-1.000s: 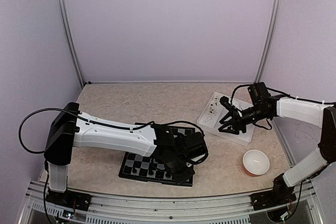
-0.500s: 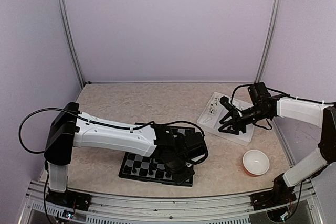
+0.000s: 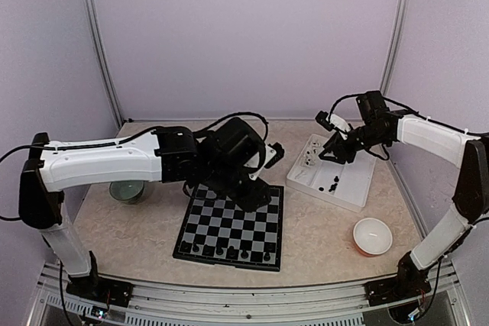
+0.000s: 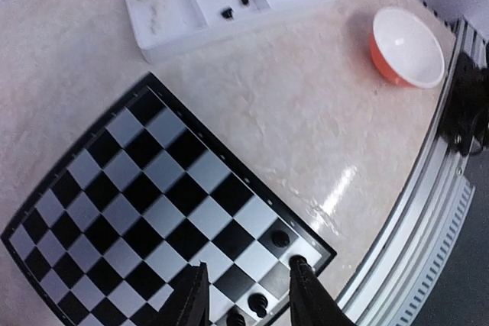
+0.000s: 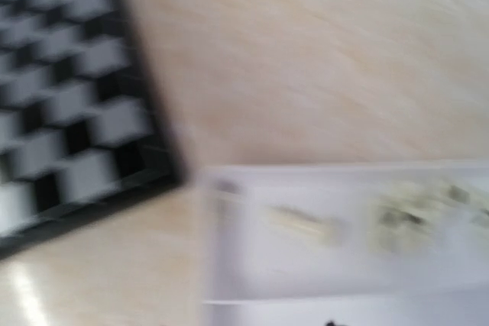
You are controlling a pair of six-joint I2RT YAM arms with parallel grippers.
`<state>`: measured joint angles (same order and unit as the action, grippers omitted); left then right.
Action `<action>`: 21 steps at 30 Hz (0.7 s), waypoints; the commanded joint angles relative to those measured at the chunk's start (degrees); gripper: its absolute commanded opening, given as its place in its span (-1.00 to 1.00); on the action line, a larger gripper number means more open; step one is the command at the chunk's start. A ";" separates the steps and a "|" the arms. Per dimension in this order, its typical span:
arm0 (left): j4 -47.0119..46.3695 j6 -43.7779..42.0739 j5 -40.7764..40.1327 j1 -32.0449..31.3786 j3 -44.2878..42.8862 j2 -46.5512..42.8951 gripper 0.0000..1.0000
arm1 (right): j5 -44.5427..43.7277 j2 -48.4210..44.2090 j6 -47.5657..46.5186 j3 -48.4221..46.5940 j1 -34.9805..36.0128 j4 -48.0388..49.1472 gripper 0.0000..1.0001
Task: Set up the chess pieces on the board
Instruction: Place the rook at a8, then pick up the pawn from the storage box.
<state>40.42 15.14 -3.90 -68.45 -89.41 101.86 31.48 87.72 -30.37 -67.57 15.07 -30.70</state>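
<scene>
The board (image 3: 233, 223) lies flat at the middle of the bench (image 3: 321, 246), close to its near edge. A single row of black chess pieces (image 3: 229, 251) stands along the board's near side, and the other squares are bare except for one black piece in the second row, at the right edge. The left gripper (image 3: 256, 195) hangs above the far part of the board. In its wrist view the jaws are spread apart with nothing between them. A white tray (image 3: 325, 196) sits toward the far right corner. It holds a few loose black pieces in one compartment and some white pieces (image 3: 309, 160) in another. The right gripper (image 3: 335, 150) hovers over the tray's far end. Its wrist view is blurred, so I cannot tell how its jaws stand. An orange bowl (image 3: 372, 236) rests near the right near corner, and a grey bowl (image 3: 126, 191) shows by the left edge, partly behind the arm.
</scene>
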 commanded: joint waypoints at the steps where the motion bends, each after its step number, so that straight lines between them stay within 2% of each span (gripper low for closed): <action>1: -9.40 0.46 -1.30 2.81 3.95 -3.70 -0.25 | -17.13 7.62 1.72 -6.92 -1.51 -3.57 -0.14; 4: -11.24 -0.34 -1.21 3.45 4.89 -3.83 -0.25 | -22.19 13.12 2.62 -11.19 -3.39 -4.35 -0.17; 8: -11.74 -1.27 -0.36 4.21 5.81 -3.35 -0.25 | -24.69 20.23 5.33 -17.48 -6.70 -5.32 -0.24; 14: -12.57 -1.85 0.70 4.89 7.94 -3.85 -0.25 | -23.38 29.15 9.86 -26.04 -11.44 -6.84 -0.32; 21: -13.74 -1.52 1.57 5.35 9.76 -4.22 -0.25 | -23.66 36.53 11.36 -35.05 -12.10 -9.87 -0.33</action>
<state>28.86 14.24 -3.38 -63.40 -80.58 98.04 8.19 121.05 -21.08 -97.80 2.81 -37.58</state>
